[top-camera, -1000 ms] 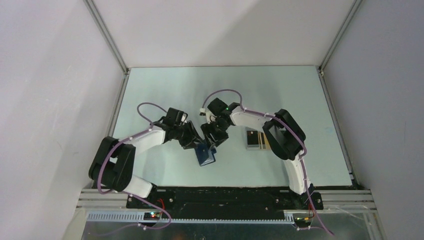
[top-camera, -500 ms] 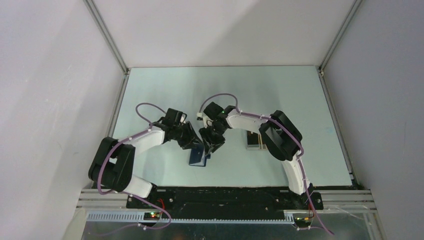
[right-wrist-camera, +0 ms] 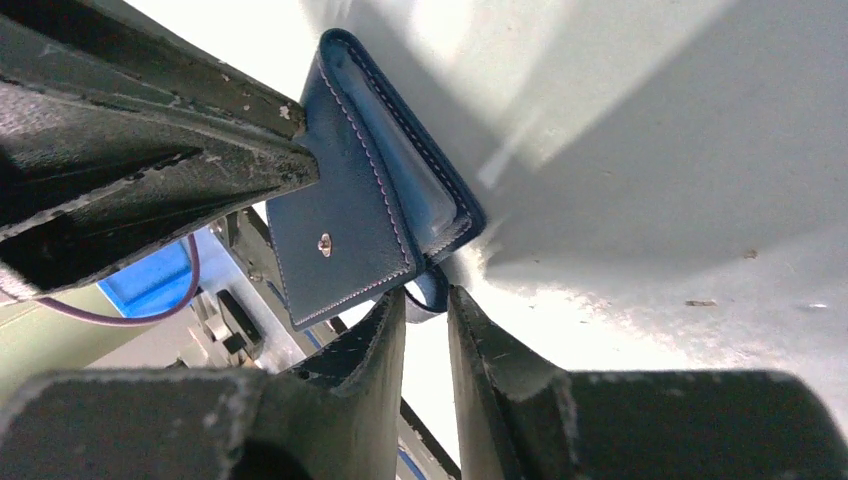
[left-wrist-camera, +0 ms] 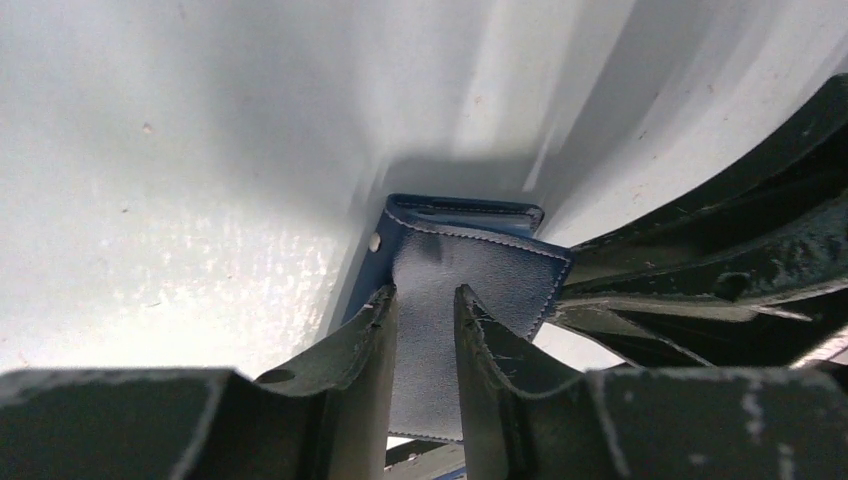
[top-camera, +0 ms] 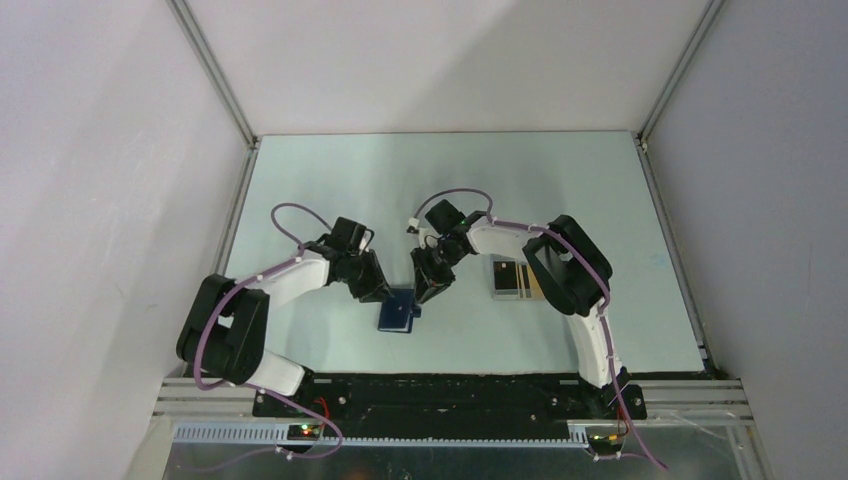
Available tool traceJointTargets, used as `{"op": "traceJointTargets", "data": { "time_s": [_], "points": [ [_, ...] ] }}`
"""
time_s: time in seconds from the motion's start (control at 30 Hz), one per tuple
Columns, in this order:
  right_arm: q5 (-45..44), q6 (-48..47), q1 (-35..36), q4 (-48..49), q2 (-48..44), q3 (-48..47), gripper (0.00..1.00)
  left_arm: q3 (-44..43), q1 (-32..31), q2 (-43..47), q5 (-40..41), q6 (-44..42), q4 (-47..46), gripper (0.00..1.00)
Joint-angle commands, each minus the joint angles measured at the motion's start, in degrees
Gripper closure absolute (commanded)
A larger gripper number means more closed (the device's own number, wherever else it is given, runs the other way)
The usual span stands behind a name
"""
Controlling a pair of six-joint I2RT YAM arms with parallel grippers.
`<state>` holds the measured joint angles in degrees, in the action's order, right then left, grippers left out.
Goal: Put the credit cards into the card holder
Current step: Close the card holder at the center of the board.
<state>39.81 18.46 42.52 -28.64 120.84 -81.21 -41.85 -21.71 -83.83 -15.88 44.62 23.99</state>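
The small dark navy-blue folding card holder (top-camera: 398,313) is found on the pale green table (top-camera: 330,180), near its front edge and between the two grippers. In the top view it is seen lying roughly flat. In the right wrist view one stitched flap with a small pale snap clasp (right-wrist-camera: 323,240) is seen standing partly away from the body, so the holder is not fully folded.

The left gripper (top-camera: 383,293) is placed at the holder's left far corner. Its jaws are set narrowly apart, and the grey-blue inner face of a flap is seen through the gap. Whether the flap is clamped or merely lies beneath the fingers cannot be told.

The right gripper (top-camera: 428,292) is placed at the holder's right far corner. Its jaws are likewise narrowly apart, with a small blue edge of the holder at the fingertips. A firm grasp cannot be confirmed.

A clear plastic case with a dark base (top-camera: 508,279) is noted well to the right, partly hidden by the right arm (top-camera: 575,275). A thin orange-yellow strip, taken as the credit cards (top-camera: 533,287), is seen at its right side.
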Motion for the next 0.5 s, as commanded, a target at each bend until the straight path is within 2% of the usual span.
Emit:
{"op": "traceJointTargets", "data": {
  "time_s": [0.0, 0.23, 0.47],
  "points": [
    [3.2, 0.26, -0.29, 2.62, -1.04, 0.06, 0.74, -1.88, 0.31, 0.59, 4.31, -3.98, 5.61, 0.67],
    [5.6, 0.37, -1.18, 4.11, -2.28, 1.07, 0.74, -3.17, 0.27, 1.9, 5.37, -6.29, 7.55, 0.63],
    [7.68, 1.78, -1.59, 5.78, -0.84, 1.9, 0.74, -4.2, -0.63, -3.3, 3.5, -8.17, 7.91, 0.63]
  ]
}}
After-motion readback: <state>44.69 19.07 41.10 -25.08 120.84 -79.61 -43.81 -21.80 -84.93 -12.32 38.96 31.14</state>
